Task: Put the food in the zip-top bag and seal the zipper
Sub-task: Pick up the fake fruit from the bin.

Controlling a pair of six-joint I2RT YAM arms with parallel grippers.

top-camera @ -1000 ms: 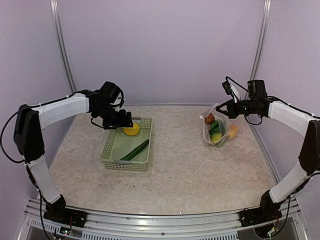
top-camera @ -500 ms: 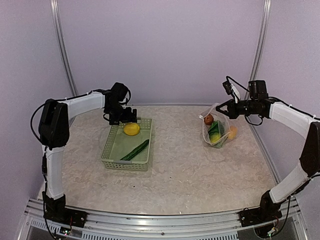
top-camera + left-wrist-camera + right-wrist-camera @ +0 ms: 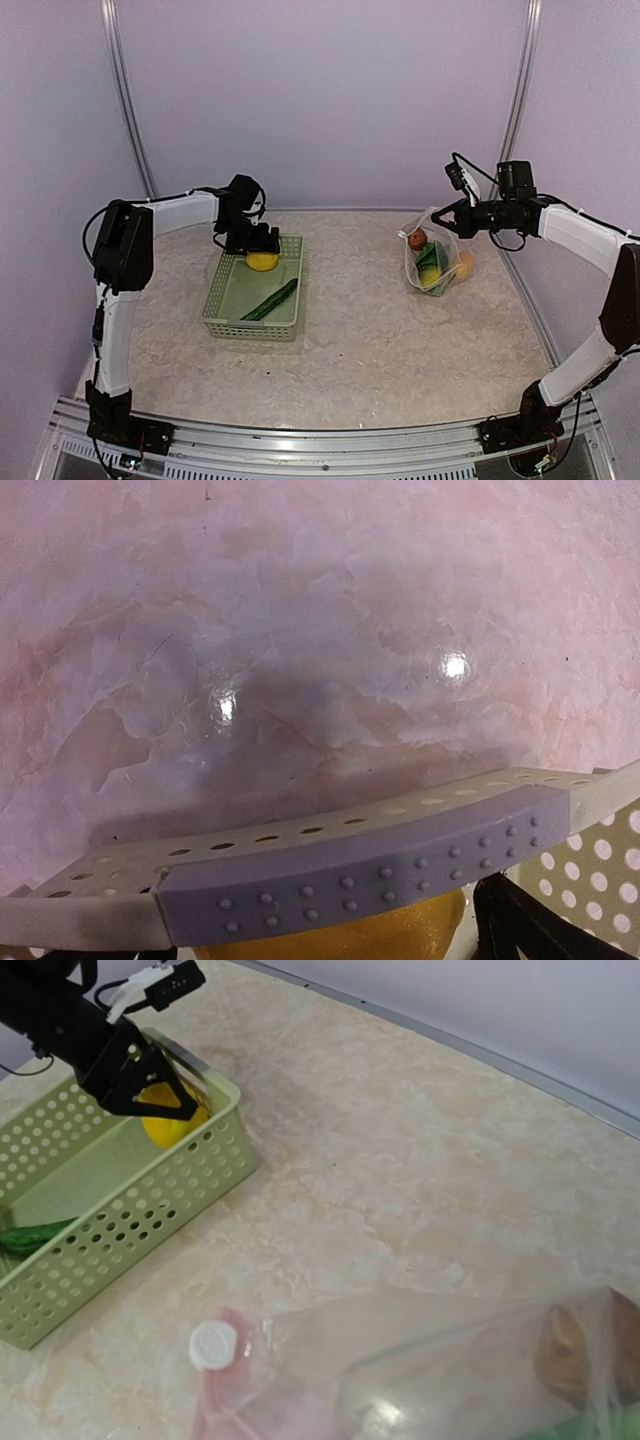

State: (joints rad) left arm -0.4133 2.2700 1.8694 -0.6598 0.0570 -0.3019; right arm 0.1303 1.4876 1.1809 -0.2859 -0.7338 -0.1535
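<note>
Left tool has come back from the basket's far rim onto the lemon, at 12 o'clock in the basket. Open surface lies between the basket and the zip-top bag at 3 o'clock. The right wrist view shows the left tool's fingers straddling the lemon, but I cannot tell whether they grip it. The left wrist view shows the basket's handle above it. Right tool is pinched on the bag's mouth edge, with food inside.

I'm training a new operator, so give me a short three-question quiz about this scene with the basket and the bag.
1. Which one holds the bag up by its mouth? A: left claw. B: right claw.
2. True or false: the cucumber lies inside the basket.
3. Fill in: the left claw is down at the yellow ____.
Key: 1 B; 2 true; 3 lemon.
</note>
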